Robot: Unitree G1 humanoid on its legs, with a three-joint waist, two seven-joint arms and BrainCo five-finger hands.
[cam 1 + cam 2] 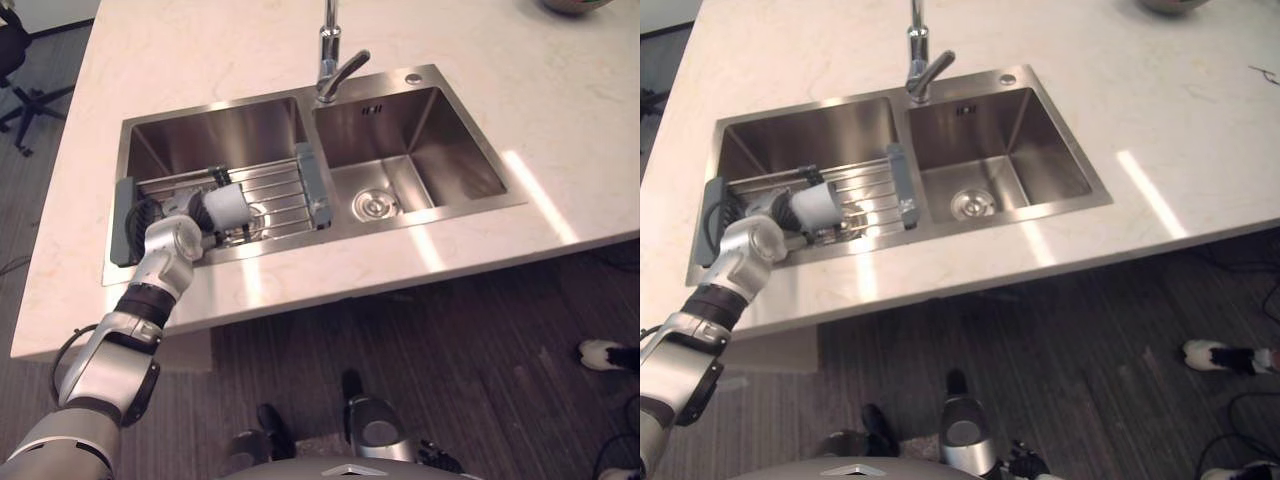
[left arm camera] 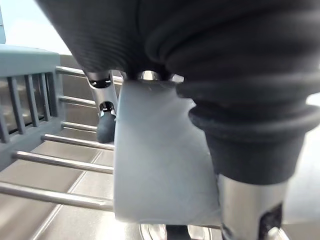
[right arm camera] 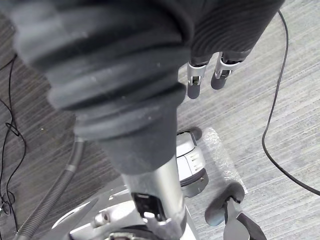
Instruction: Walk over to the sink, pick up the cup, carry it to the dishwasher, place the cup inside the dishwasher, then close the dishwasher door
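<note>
Inside the left basin of the sink (image 1: 250, 125), the left hand (image 1: 172, 238) is clamped round the white cup (image 1: 225, 205), fingers and thumb on opposite sides, over the wire drainer rack (image 1: 282, 195). The faucet (image 1: 335, 62) stands behind the sink's divider. The right hand (image 3: 194, 82) hangs above the floor, fingers relaxed and straight.

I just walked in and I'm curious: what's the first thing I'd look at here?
Your eye goes first to the robot's left hand, its fingers curled round a white cup at the wire rack in the left basin of a shiny steel sink. Next you'd notice the tall tap behind the two basins and the wide pale counter around them.
</note>
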